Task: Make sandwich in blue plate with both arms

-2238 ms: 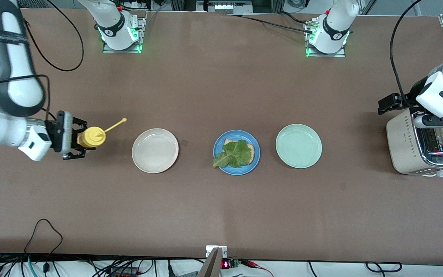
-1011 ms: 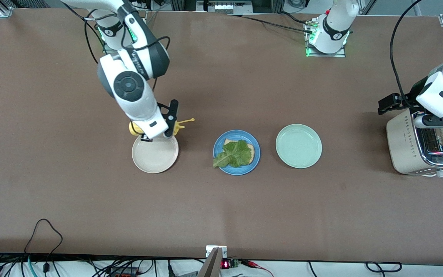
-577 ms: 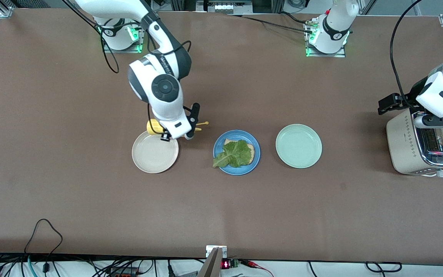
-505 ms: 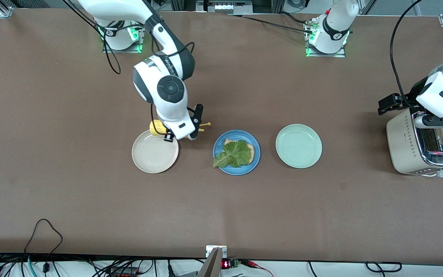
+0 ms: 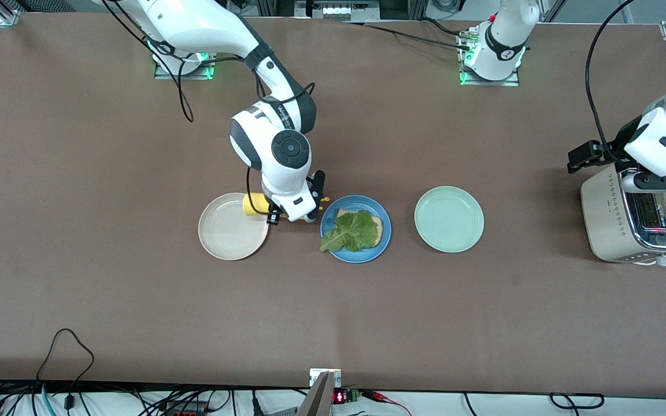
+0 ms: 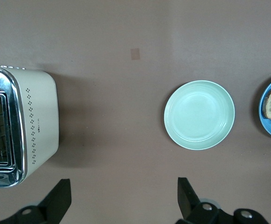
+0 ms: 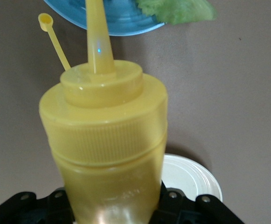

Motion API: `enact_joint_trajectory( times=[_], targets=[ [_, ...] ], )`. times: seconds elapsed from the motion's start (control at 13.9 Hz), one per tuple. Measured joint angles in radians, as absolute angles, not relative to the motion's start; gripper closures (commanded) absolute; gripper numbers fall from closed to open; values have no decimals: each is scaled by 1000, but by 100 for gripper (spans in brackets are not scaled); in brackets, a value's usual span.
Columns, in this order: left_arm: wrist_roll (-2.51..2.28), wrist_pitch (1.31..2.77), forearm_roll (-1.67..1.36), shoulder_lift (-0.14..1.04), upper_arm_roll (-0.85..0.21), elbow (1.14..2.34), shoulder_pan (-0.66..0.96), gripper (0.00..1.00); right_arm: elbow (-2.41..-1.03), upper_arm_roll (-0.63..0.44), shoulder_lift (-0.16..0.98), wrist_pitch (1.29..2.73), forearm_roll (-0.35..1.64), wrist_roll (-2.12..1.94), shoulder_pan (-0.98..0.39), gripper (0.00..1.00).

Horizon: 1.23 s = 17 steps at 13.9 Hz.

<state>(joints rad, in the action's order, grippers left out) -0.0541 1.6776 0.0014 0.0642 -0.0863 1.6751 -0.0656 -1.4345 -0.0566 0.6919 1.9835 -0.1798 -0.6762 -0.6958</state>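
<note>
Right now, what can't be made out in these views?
- Lower bread slice: front view, mostly under the lettuce.
- Mustard bottle: front view, largely hidden by the right arm; its base is cut off in the right wrist view.
- Blue plate: cut by the left wrist view's edge.

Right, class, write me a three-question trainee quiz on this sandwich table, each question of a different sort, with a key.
1. True or false: the right gripper is shut on the yellow plastic squeeze bottle.
2. What lies on the round blue plate?
A. a green lettuce leaf on a tan bread slice
B. a lone bread slice
C. nothing
3. Fill in: the left gripper, its fingers open, is over the table beside the beige metal ______.

Key: 1 true; 2 A; 3 toaster.
</note>
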Motion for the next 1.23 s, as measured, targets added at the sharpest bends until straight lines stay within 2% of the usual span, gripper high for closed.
enact_joint_trajectory(
  times=[0.29, 0.51, 0.79, 1.01, 1.23],
  targets=[
    [-54, 1679, 1, 65, -86, 1675, -65, 0, -1433, -66, 686, 1980, -180, -676, -693, 100],
    [-54, 1679, 1, 66, -87, 1675, -65, 0, -1464, -74, 619, 1962, -178, -699, -642, 100],
    [-54, 1679, 1, 68, -86, 1675, -66, 0, -1601, -15, 430, 1945, -99, -864, -432, 100],
    [-54, 1681, 1, 75, -84, 1671, -68, 0, -1698, 5, 301, 1941, 47, -1083, -263, 100],
    [-54, 1684, 1, 106, -75, 1642, -94, 0, -1801, 19, 225, 1941, 213, -1324, -75, 100]
  ],
)
